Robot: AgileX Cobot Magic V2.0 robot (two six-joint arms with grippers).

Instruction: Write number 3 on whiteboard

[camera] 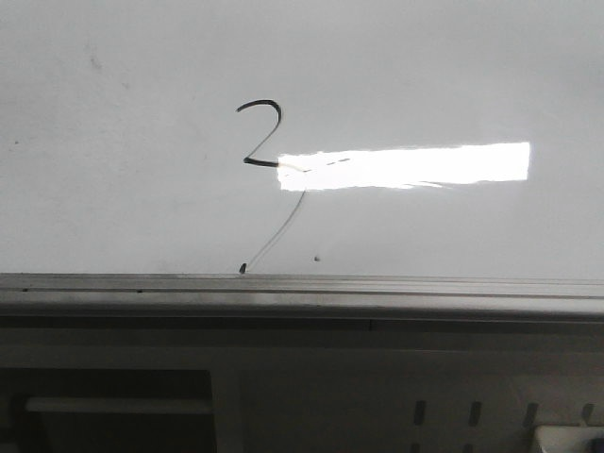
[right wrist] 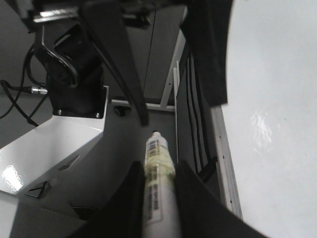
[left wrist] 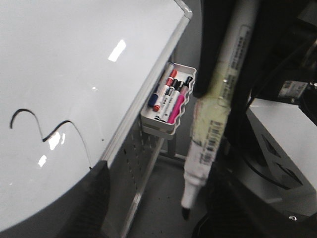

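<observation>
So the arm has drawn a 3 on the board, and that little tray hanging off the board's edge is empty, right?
Not quite. The number 3 is on the whiteboard, but the tray hanging off its edge is not empty: the left wrist view shows several markers lying in it, with red, black and pink among them.
</observation>
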